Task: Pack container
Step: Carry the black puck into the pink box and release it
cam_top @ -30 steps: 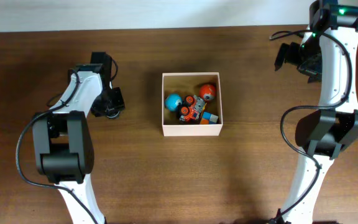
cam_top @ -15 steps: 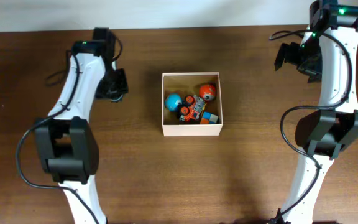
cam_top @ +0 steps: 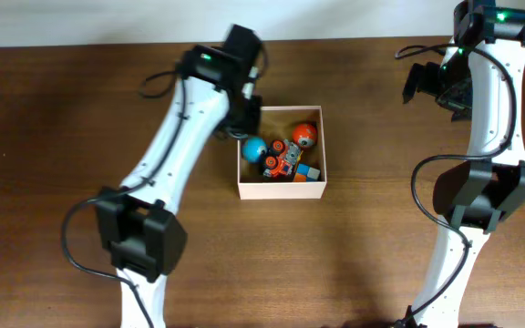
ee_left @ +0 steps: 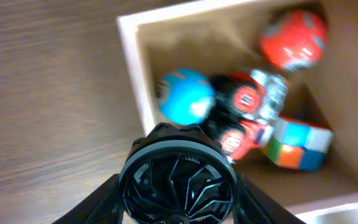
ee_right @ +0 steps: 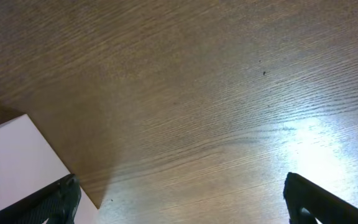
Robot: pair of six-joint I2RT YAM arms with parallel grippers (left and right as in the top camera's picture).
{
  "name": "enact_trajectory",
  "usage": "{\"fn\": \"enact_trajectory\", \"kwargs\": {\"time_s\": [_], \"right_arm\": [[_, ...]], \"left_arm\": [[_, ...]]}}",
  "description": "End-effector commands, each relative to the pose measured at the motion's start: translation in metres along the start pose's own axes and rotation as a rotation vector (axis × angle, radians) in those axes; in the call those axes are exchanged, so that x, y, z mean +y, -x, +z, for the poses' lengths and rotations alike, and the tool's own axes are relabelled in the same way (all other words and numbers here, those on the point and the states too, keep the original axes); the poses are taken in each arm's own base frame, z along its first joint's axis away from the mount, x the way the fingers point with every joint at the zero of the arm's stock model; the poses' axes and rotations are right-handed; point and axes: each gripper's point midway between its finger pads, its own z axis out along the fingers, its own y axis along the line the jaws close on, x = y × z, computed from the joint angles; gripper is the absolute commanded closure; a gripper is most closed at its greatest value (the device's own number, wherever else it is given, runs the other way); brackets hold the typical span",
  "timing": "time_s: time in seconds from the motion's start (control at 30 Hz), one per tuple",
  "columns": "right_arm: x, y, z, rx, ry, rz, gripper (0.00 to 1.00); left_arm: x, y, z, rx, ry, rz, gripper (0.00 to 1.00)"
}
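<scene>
Container orientation: the container (cam_top: 281, 190) sat flat with its opening facing up. Its walls ran along the 12–6 and 3–9 o'clock lines of the overhead view.
Container long axis: none could be told, as the outline was square.
Container location: near the centre of the tabletop (cam_top: 381, 228), between the two arms.
Surface: dark brown wood grain, with a bright glare patch in the right wrist view.
Room: a pale strip (cam_top: 108, 23) ran along the 12 o'clock edge of the overhead view. Nothing more of the room could be told.
Container appearance: white outer walls, tan interior, shallow.
Container contents: a blue ball (cam_top: 254, 147) lay at 9 o'clock inside. An orange-red ball (cam_top: 304, 136) lay at 1 o'clock. A red-and-black toy vehicle (cam_top: 281, 160) lay at the centre. A multi-coloured cube (cam_top: 310, 172) lay at 5 o'clock, touching the vehicle.
Left end effector (ee_left: 178, 202): positioned above the container's 10 o'clock corner. Its fingers (ee_left: 95, 202) were clamped on either side of a black ribbed wheel (ee_left: 178, 177).
Wheel position: in the left wrist view it hung over the container's 9 o'clock wall, just beside the blue ball.
Right end effector (ee_right: 188, 200): at 2 o'clock from the container, well apart from it. Its fingers were spread wide over bare tabletop with nothing between them.
</scene>
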Motion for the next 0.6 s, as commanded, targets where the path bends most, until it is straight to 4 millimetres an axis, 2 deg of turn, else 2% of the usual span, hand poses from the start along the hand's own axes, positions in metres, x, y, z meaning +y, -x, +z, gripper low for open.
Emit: {"fn": "enact_trajectory", "kwargs": {"time_s": [0.0,0.1,0.27,0.57], "right_arm": [[0.000,-0.001,-0.003,-0.002,0.006,0.010,0.01],[0.000,-0.001,-0.003,-0.002,0.006,0.010,0.01],[0.000,-0.001,-0.003,-0.002,0.006,0.010,0.01],[0.000,-0.001,-0.003,-0.002,0.006,0.010,0.01]], "left_arm": [[-0.026,-0.002,-0.007,-0.019,-0.028,0.075,0.53],[-0.042,-0.002,-0.007,-0.037,-0.041,0.104,0.53],[-0.044,-0.001,-0.004,-0.042,-0.043,0.108,0.52],[-0.043,-0.005,0.027,0.011,-0.028,0.109,0.52]]}}
